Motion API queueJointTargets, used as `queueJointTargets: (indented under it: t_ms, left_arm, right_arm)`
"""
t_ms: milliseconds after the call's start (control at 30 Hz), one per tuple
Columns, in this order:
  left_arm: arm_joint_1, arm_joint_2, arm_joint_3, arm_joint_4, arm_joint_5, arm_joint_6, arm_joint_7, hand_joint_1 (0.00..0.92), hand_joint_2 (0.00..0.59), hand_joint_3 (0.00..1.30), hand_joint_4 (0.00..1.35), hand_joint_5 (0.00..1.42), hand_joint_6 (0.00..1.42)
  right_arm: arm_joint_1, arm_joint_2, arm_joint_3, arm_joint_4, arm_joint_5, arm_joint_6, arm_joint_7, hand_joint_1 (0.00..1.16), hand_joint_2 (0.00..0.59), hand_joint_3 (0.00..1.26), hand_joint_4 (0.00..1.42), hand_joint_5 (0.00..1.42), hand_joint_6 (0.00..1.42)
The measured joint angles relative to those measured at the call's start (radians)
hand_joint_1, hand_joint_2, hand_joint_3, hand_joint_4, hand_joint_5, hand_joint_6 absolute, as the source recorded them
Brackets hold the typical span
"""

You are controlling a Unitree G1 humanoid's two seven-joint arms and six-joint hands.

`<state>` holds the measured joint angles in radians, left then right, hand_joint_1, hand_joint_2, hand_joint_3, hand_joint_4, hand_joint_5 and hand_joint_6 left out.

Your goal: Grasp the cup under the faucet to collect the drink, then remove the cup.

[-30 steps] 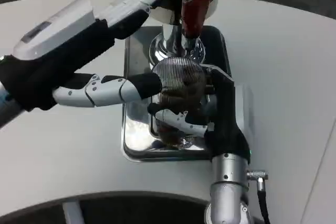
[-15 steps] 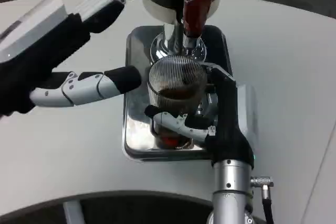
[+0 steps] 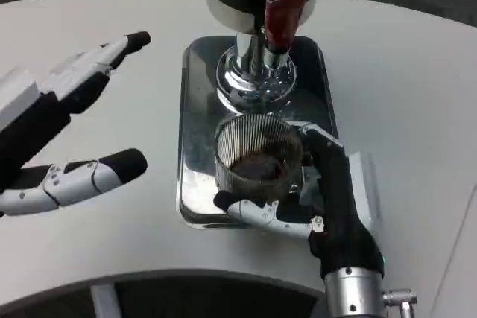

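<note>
Over the steel tray (image 3: 195, 102), the right hand (image 3: 328, 199) grips a ribbed clear cup (image 3: 257, 150) of dark drink.

cup (image 3: 258, 156) above tray (image 3: 195, 109) before faucet (image 3: 283, 24), right hand (image 3: 328, 191) around it, left hand (image 3: 59, 132) left of tray

My left hand (image 3: 56, 135) has a white back over a black palm, with white fingers that end in black tips. My right hand (image 3: 313, 199) is mostly black with white finger segments, mounted on a silver, ringed wrist with a small metal connector at its side.
</note>
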<state>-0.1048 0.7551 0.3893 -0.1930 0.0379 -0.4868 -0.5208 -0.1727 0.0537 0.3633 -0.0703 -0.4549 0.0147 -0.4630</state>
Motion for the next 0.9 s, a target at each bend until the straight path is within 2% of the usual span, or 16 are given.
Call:
queueJointTargets:
  t_ms: [233, 467, 633, 900]
  left_arm:
    - [0.110, 0.001, 0.014, -0.104, 0.144, 0.047, 0.022, 0.000, 0.169, 0.00, 0.00, 0.00, 0.00]
    - [0.257, -0.002, 0.094, -0.235, 0.283, 0.072, 0.032, 0.000, 0.152, 0.00, 0.00, 0.00, 0.00]
    - [0.370, -0.048, 0.113, -0.300, 0.367, 0.053, 0.065, 0.000, 0.136, 0.00, 0.00, 0.00, 0.00]
    - [0.436, -0.132, 0.101, -0.395, 0.462, 0.025, 0.132, 0.000, 0.125, 0.00, 0.00, 0.00, 0.00]
  right_arm:
    - [0.053, -0.012, 0.004, -0.139, -0.014, 0.008, 0.054, 1.16, 0.113, 0.71, 0.90, 0.97, 1.37]
    - [0.114, -0.016, 0.001, -0.278, -0.015, 0.023, 0.141, 1.16, 0.116, 0.71, 0.90, 0.97, 1.37]
    - [0.160, -0.016, -0.007, -0.435, -0.008, 0.056, 0.238, 1.16, 0.117, 0.72, 0.91, 0.96, 1.35]
    - [0.268, -0.041, -0.007, -0.622, 0.032, 0.130, 0.398, 1.16, 0.117, 0.72, 0.91, 0.96, 1.35]
